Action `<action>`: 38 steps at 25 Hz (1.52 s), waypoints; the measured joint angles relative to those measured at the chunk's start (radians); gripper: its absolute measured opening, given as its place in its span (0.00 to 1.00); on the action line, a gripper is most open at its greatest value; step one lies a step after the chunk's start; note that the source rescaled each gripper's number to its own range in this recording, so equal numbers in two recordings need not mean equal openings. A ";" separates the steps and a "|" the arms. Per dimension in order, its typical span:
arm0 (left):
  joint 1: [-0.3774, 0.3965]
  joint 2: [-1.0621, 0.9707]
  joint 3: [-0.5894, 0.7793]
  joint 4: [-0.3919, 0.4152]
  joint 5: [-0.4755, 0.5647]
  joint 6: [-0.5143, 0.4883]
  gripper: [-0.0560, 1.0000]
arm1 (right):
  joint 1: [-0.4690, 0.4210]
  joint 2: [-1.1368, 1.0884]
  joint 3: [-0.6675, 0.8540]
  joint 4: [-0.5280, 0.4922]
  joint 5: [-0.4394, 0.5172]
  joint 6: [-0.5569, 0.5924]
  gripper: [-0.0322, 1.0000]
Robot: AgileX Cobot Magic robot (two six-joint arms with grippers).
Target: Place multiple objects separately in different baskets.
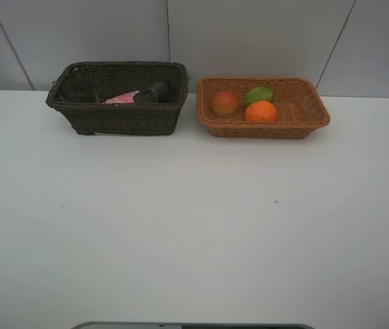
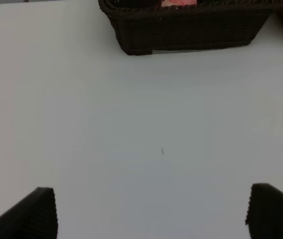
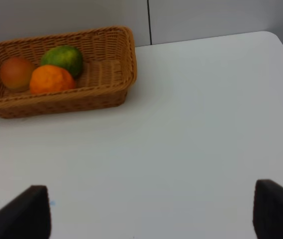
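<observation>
I've got the tube (image 1: 122,98), cup (image 1: 78,89) and bottle (image 1: 157,92) in the dark basket (image 1: 119,118); the peach (image 1: 224,103), green fruit (image 1: 259,94) and orange (image 1: 261,112) share the tan basket (image 1: 304,122). Both baskets sit side by side at the table's (image 1: 194,233) far edge. My left gripper (image 2: 151,211) and right gripper (image 3: 151,211) hang spread wide, holding nothing.

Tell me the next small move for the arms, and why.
Probably none beyond keeping both arms back. The three fruits, peach, green fruit and orange, sit in the tan basket; the pink tube, cup and dark bottle sit in the dark basket. The left gripper and right gripper are open, holding nothing, over bare table.
</observation>
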 joint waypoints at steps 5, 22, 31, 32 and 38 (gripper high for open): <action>0.000 0.000 0.000 0.001 0.000 0.000 0.98 | 0.000 0.000 0.000 0.000 0.000 0.000 0.83; 0.098 0.000 0.000 0.002 0.000 0.000 0.98 | 0.000 0.000 0.000 0.000 0.000 0.000 0.83; 0.128 0.000 0.000 0.002 0.000 0.000 0.98 | 0.000 0.000 0.000 0.000 0.000 0.000 0.83; 0.128 0.000 0.000 0.002 0.000 0.000 0.98 | 0.000 0.000 0.000 0.000 0.000 0.000 0.83; 0.128 0.000 0.000 0.002 0.000 0.000 0.98 | 0.000 0.000 0.000 0.000 0.000 0.000 0.83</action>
